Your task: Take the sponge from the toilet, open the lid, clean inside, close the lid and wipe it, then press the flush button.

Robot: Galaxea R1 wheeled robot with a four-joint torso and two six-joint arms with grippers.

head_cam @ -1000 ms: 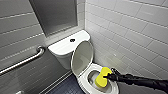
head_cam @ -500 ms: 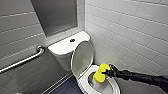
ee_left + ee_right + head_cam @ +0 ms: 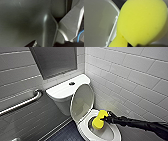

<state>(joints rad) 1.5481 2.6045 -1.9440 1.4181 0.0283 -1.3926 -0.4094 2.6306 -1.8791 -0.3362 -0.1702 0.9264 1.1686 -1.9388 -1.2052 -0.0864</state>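
Note:
The white toilet (image 3: 62, 100) stands in the corner with its lid (image 3: 82, 100) raised and leaning back against the tank. The small dark flush button (image 3: 72, 83) sits in the middle of the tank top. My right arm reaches in from the right, and my right gripper (image 3: 106, 118) is shut on the yellow sponge (image 3: 99, 119). The sponge hangs down inside the bowl, just below the seat ring (image 3: 110, 134). In the right wrist view the sponge (image 3: 142, 22) looms large beside a pale toilet surface (image 3: 96, 22).
A metal grab bar (image 3: 22, 103) runs along the left wall. The tiled wall (image 3: 130, 79) stands close on the toilet's right side. A dark panel (image 3: 53, 60) hangs above the tank. Dark floor (image 3: 65, 133) lies in front of the bowl, to its left.
The sponge and my right gripper have shifted slightly inside the bowl, down and toward the left. The lid stays raised.

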